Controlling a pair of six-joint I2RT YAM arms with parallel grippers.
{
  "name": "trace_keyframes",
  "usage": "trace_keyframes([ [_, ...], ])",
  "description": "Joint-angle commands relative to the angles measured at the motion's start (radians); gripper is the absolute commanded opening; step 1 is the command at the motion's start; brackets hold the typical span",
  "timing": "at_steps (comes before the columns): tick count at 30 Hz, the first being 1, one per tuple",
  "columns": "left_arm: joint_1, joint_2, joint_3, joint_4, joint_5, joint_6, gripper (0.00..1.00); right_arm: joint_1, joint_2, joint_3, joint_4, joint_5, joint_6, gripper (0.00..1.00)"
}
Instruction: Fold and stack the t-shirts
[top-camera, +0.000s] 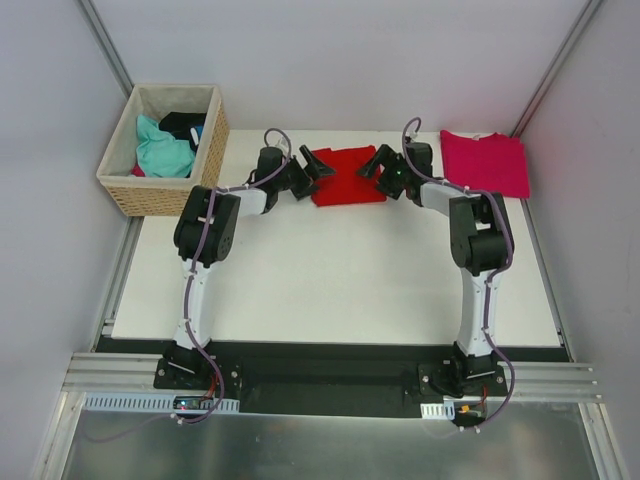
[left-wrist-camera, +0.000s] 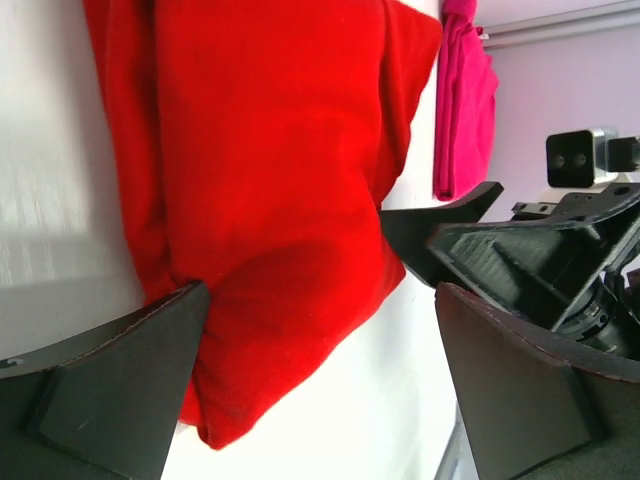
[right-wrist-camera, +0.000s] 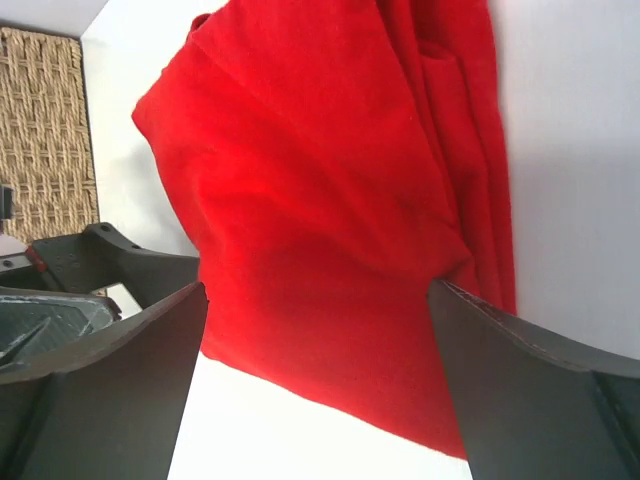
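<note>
The red t-shirt (top-camera: 348, 176) lies folded into a small rectangle at the back middle of the white table (top-camera: 330, 280). The magenta-pink t-shirt (top-camera: 486, 162) lies folded flat at the back right. My left gripper (top-camera: 308, 170) is at the red shirt's left edge, open, with that shirt's near corner (left-wrist-camera: 270, 200) between its spread fingers. My right gripper (top-camera: 378, 164) is at the shirt's right edge, also open, its fingers straddling the cloth edge (right-wrist-camera: 330, 200). Neither pinches the cloth. In the left wrist view the pink shirt (left-wrist-camera: 465, 100) shows beyond the red one.
A woven wicker basket (top-camera: 118, 170) stands at the back left corner, holding teal and dark cloth; its side (right-wrist-camera: 45, 130) shows in the right wrist view. The two grippers face each other closely across the red shirt. Grey walls enclose the table at back and sides.
</note>
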Motion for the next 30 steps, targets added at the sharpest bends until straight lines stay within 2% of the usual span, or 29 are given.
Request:
trace_keyframes([
  [1,-0.008,-0.064,-0.115,0.013,0.003,0.006,0.99,0.010,-0.054,-0.119,-0.017,0.008,0.043,0.97],
  [6,-0.024,-0.168,-0.309,0.030,-0.014,0.016,0.99,0.027,-0.138,-0.288,0.009,0.037,0.063,0.97],
  [9,-0.045,-0.276,-0.526,0.048,-0.034,0.030,0.99,0.051,-0.230,-0.408,0.018,0.070,0.060,0.97],
  [11,-0.060,-0.371,-0.620,0.056,-0.060,0.032,0.99,0.070,-0.319,-0.515,0.021,0.082,0.063,0.97],
  [12,-0.077,-0.408,-0.708,0.059,-0.068,0.030,0.99,0.097,-0.351,-0.557,0.019,0.100,0.062,0.97],
  [18,-0.140,-0.679,-0.988,0.033,-0.135,0.030,0.99,0.250,-0.612,-0.825,-0.033,0.206,0.077,0.96],
  [21,-0.179,-0.799,-1.079,-0.002,-0.171,0.027,0.99,0.318,-0.726,-0.923,-0.063,0.260,0.117,0.97],
  [24,-0.214,-0.950,-1.129,-0.079,-0.211,0.032,0.99,0.393,-0.839,-0.951,-0.150,0.350,0.129,0.97],
  [27,-0.223,-1.072,-1.122,-0.161,-0.235,0.055,0.99,0.448,-0.939,-0.935,-0.233,0.456,0.119,0.97],
  [30,-0.225,-1.196,-1.046,-0.336,-0.280,0.116,0.99,0.468,-1.003,-0.901,-0.316,0.516,0.086,0.97],
])
